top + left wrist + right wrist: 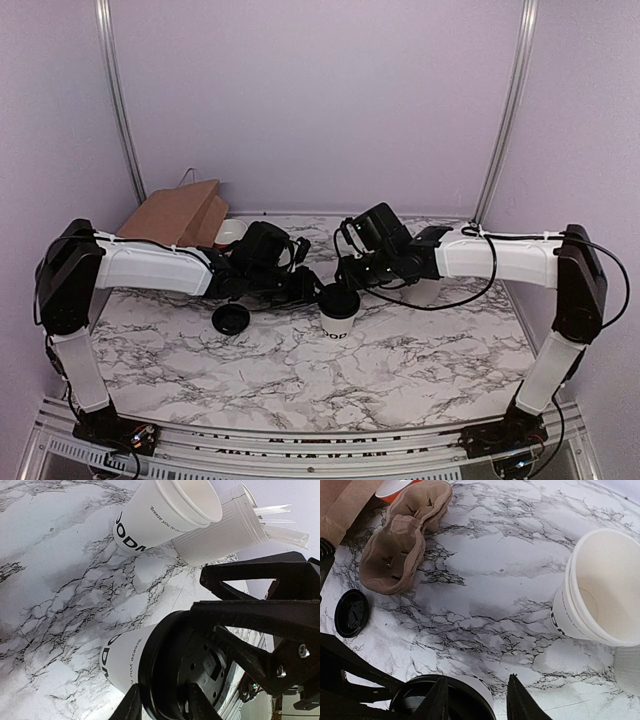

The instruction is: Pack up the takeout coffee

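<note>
The small white paper cup with black lettering (338, 326) stands upright at mid-table (420, 365), with its round black plastic lid (339, 300) seated on top. Right claw (476, 702): fingers apart, straddling the lid's edge. Left claw (167, 705): fingers at the lid's rim; grip cannot be determined. Nearby are a stack of nested white cups (165, 510) beside a ribbed white tub of utensils (220, 535), a loose black lid (351, 612), a brown pulp cup carrier (400, 545) and a brown paper bag (178, 215).
</note>
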Available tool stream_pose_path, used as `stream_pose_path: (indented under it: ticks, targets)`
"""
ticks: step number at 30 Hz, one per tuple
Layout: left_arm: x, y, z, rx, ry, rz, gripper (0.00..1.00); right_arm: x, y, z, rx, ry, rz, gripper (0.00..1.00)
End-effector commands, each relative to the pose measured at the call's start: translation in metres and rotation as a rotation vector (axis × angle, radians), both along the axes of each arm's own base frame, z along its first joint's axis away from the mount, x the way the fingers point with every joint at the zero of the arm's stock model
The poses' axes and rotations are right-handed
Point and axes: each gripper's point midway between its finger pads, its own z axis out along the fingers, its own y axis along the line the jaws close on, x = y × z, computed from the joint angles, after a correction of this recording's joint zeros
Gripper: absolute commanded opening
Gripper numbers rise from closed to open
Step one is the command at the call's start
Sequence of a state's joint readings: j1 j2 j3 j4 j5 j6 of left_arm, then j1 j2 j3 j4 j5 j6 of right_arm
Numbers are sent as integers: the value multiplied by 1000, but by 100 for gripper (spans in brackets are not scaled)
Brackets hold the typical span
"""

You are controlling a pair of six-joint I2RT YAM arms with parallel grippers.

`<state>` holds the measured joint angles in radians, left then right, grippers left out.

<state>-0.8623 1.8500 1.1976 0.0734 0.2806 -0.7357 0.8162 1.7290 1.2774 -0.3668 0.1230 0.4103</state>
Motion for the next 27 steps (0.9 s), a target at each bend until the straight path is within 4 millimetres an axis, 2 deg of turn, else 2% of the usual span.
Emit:
stream_pose_path:
  ticks: [1,11,13,18,27]
  targets:
    - [-24,41,-84,257,162,11,30,-3,5,-7,-15,5,16,38]
    - [-24,42,-87,263,166,16,31,-18,-10,-35,-54,61,-2,34]
    - [-24,43,-88,268,170,18,31,-32,-4,-43,-68,68,21,34]
    - [-24,44,-90,271,174,25,31,-43,-13,-63,-104,85,3,34]
    - [-23,50,-93,286,178,41,31,-54,-22,-83,-141,81,-13,34]
